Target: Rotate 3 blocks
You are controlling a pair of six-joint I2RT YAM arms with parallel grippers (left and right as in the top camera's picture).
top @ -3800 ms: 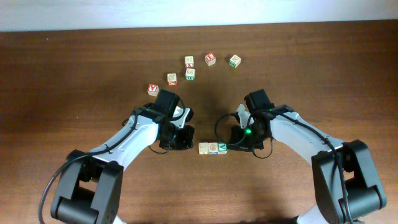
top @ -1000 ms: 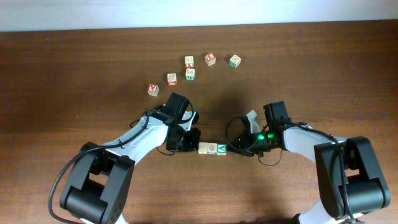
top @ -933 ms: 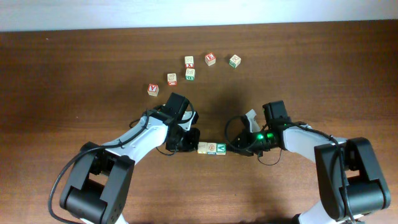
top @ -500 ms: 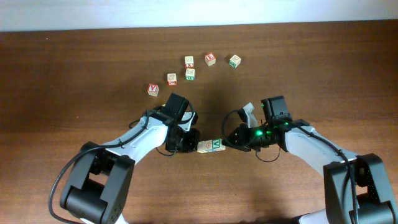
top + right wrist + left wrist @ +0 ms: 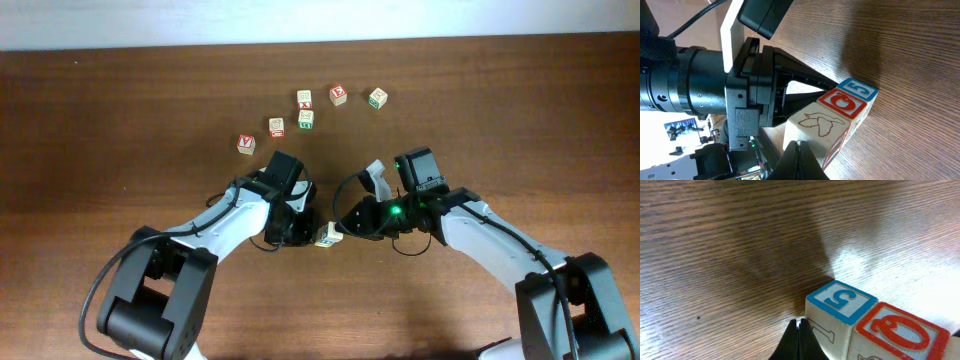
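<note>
Both jaws shut, left jaws touching blue block (image 5: 840, 301), right jaws against pale block (image 5: 816, 126).

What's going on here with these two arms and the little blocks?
Two arms are working a row of three wooden blocks on the table. The left gripper, jaws shut, sits at the end with the blue 5 block. The right gripper, jaws shut, sits at the end with the bird block. A red-ringed block lies between. Neither holds a block; they seem to be tilting the row up on end. Six other blocks lie apart, farther back.
</note>
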